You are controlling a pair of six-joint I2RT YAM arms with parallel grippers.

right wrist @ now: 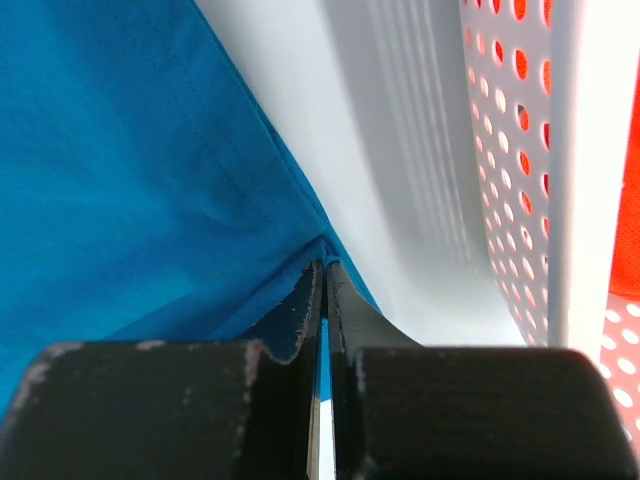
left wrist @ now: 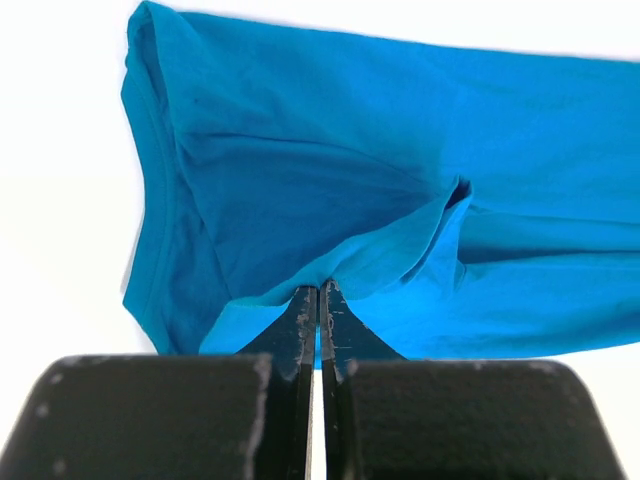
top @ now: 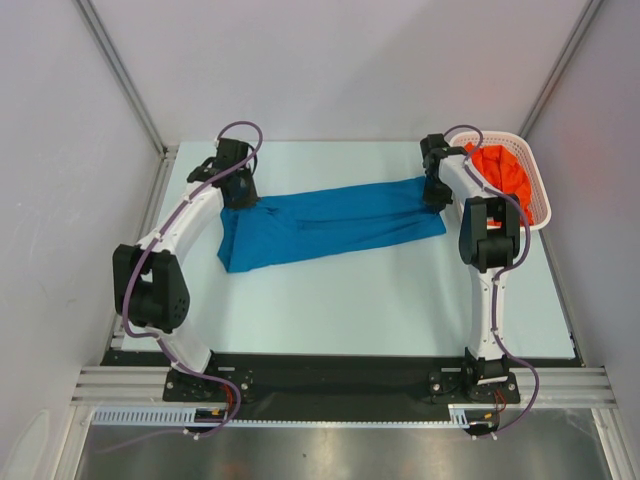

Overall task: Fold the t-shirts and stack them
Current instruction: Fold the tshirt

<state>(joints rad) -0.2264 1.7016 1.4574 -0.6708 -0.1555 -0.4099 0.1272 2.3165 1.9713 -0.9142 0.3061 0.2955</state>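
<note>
1. Pale walls enclose a white counter [top: 350,310], and both arms reach over its far half.
2. Between them the blue t-shirt [top: 330,225] lies stretched across the counter from left to right, one end at each arm.
3. Left pincer [left wrist: 318,292] is clamped on a bunched edge of the blue cloth, and the right pincer [right wrist: 322,268] is clamped on a hem corner at the opposite end. Gripping both ends probably keeps the fabric taut, so it can be smoothed or carried over into a fold.
4. Orange-red t-shirt [top: 505,170] sits crumpled in the white basket [top: 500,134] at the far right corner, apparently waiting its turn. Nothing is stacked yet.
5. Overhead, the whole shirt and the basket show, but the arms hide both grips. Each wrist view shows fingers pressed together on cloth. The right wrist view also shows the basket wall just beside that corner, with orange behind its holes.
</note>
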